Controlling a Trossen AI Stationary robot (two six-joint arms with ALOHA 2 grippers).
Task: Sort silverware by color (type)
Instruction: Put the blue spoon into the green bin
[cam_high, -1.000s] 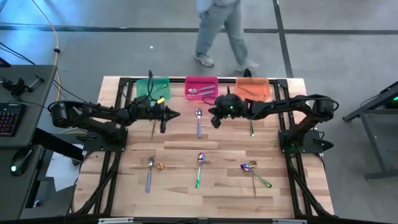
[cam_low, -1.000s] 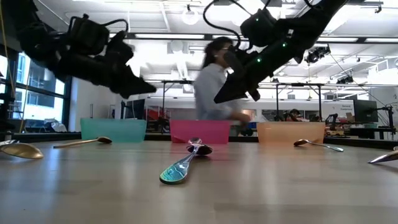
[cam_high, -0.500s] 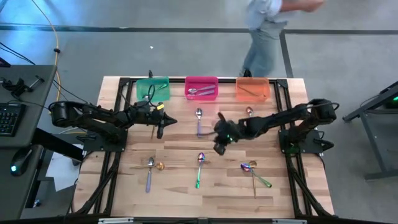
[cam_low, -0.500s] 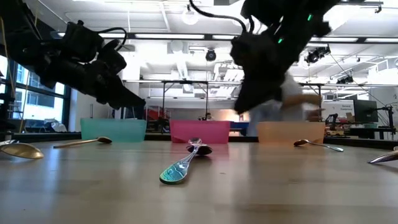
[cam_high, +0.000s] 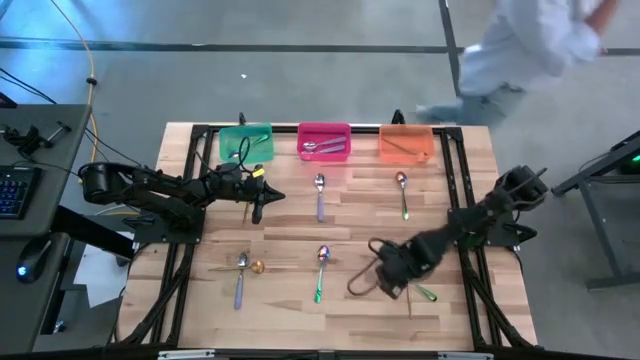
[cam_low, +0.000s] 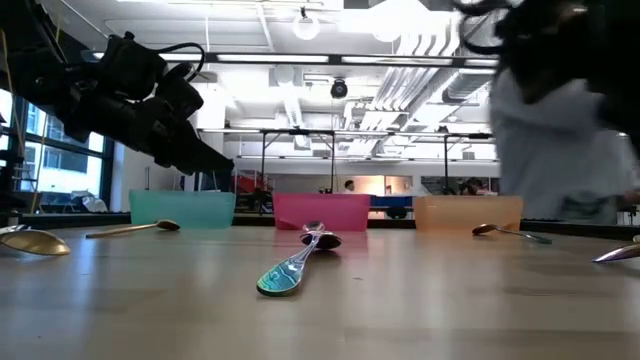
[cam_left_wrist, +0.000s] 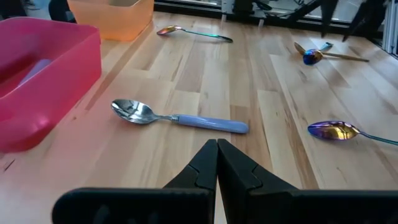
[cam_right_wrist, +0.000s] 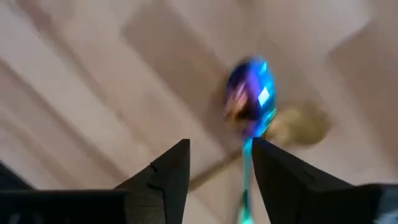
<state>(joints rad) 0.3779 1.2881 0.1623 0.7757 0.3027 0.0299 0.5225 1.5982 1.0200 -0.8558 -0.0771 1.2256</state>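
Note:
Spoons lie scattered on the wooden table. My right gripper (cam_high: 385, 278) hovers open at the near right, over a crossed pair: an iridescent spoon (cam_right_wrist: 252, 93) and a gold spoon (cam_right_wrist: 303, 124). Its fingers touch neither as far as the blurred right wrist view shows. My left gripper (cam_high: 262, 200) is shut and empty, above the table in front of the teal bin (cam_high: 246, 142). A lavender-handled spoon (cam_left_wrist: 177, 118) lies just beyond its tips. A green-handled spoon (cam_high: 403, 193) lies in front of the orange bin (cam_high: 406, 143).
The pink bin (cam_high: 324, 141) at the far edge holds a few spoons. More spoons lie near the front: a lavender one (cam_high: 240, 275), a gold one (cam_high: 257, 267) and an iridescent one (cam_high: 320, 270). A person (cam_high: 540, 45) walks past beyond the far right corner.
My right gripper has swung from in front of the pink bin toward the table's near edge and down, ending over the crossed spoons at the near right. My left gripper has sunk a little. The person behind the table has walked to the right.

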